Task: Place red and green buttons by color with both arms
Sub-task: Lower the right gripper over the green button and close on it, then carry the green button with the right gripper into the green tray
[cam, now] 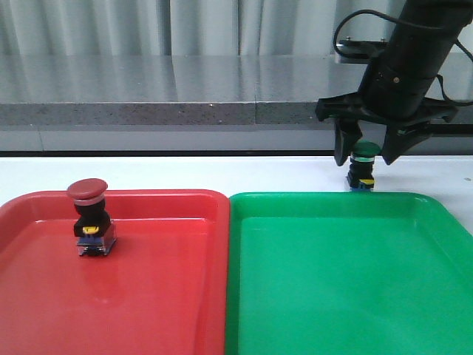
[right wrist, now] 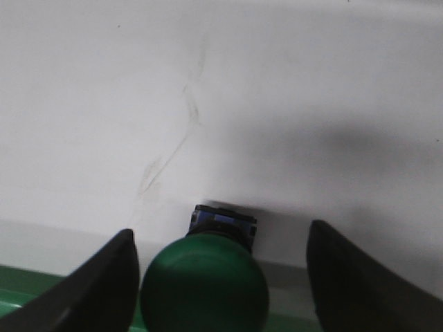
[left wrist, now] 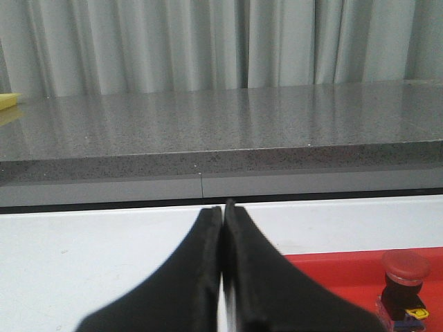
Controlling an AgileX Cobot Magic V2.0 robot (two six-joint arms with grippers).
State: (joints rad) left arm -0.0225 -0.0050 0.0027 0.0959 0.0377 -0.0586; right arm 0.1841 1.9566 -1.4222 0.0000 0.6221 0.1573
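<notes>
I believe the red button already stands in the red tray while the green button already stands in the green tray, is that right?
Not quite. The red button does stand in the red tray, but the front view shows the green button on the white table behind the green tray, between the open right gripper's fingers.

In the front view both the red tray (cam: 148,296) and the green tray (cam: 332,296) run off the picture's near edge. The right tool (cam: 366,151) leaves the green button (cam: 363,168) cap's sides in view. In the left wrist view the red button (left wrist: 405,287) is cut off at its base.
</notes>
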